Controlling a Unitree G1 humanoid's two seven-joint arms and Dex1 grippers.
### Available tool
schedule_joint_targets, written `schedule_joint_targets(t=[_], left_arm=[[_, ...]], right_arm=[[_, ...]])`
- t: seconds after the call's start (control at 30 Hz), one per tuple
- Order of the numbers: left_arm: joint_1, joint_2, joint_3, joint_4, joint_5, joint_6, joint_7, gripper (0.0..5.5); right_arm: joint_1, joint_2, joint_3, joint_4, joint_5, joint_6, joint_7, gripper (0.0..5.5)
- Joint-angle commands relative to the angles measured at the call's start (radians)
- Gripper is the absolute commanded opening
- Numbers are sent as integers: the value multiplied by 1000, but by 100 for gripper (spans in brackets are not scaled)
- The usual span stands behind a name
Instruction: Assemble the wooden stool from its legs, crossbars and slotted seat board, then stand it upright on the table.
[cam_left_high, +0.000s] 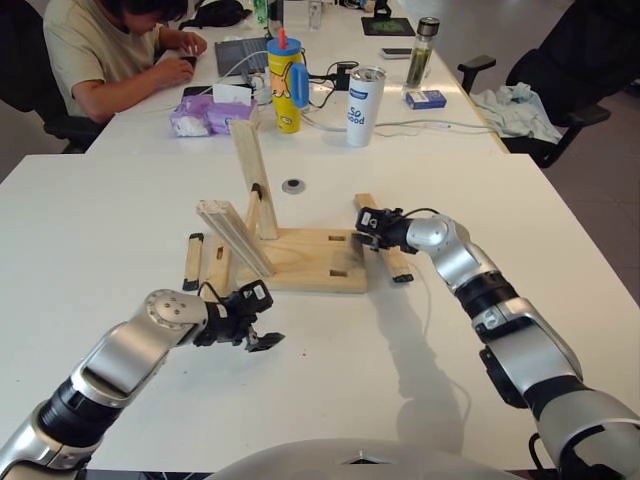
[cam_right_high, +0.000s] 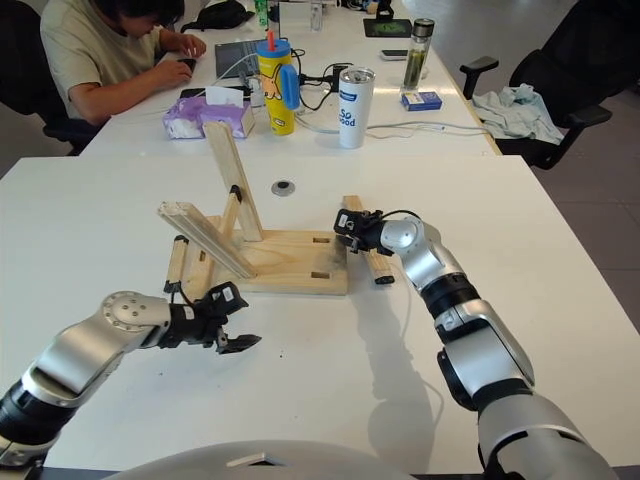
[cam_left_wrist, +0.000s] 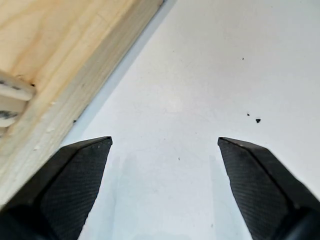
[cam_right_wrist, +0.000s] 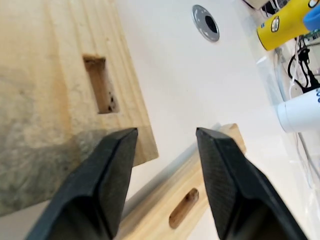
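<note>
- The left gripper (cam_left_high: 262, 341) hangs low over the desk (cam_left_high: 500, 200) towards its near left part, just in front of the seat board's near edge. Its fingers (cam_left_wrist: 75, 185) are spread wide and hold nothing; bare desk shows between them.
- The slotted seat board (cam_left_high: 310, 262) lies flat at the middle of the desk, with rectangular slots (cam_right_wrist: 100, 84) cut through it.
- Two legs are stuck into the board's left part. The tilted leg (cam_left_high: 233, 235) leans out over the board's near left corner. The taller leg (cam_left_high: 252, 175) stands nearly upright behind it. A short crossbar (cam_left_high: 256, 208) sits between the two.
- Two loose wooden pieces (cam_left_high: 193, 260) lie flat on the desk just beside the board's left edge; one has dark ends.
- The right gripper (cam_left_high: 358, 228) is at the board's far right corner, its fingers (cam_right_wrist: 105, 175) moderately parted and clamping nothing. One finger is above the board's corner, the other above a loose leg (cam_right_wrist: 200, 175).
- That loose leg lies flat on the desk along the board's right edge, with an oval slot in its face.
- A round cable grommet (cam_left_high: 293, 186) is set in the desk beyond the board.
</note>
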Motion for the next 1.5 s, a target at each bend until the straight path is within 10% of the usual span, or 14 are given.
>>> schedule_joint_targets(t=[0.03,0.9,1.5], left_arm=[[-39,-28,-55,172,99,-55,62,394],[-224,-209,-37,537,284,-251,119,394],[-34,-240,569,274,172,-150,380,394]], right_arm=[[32,5,82,38,-47,-30,123,219],[419,51,-3,-715,134,378,124,219],[566,290,-529,-985,531,713,-342,219]])
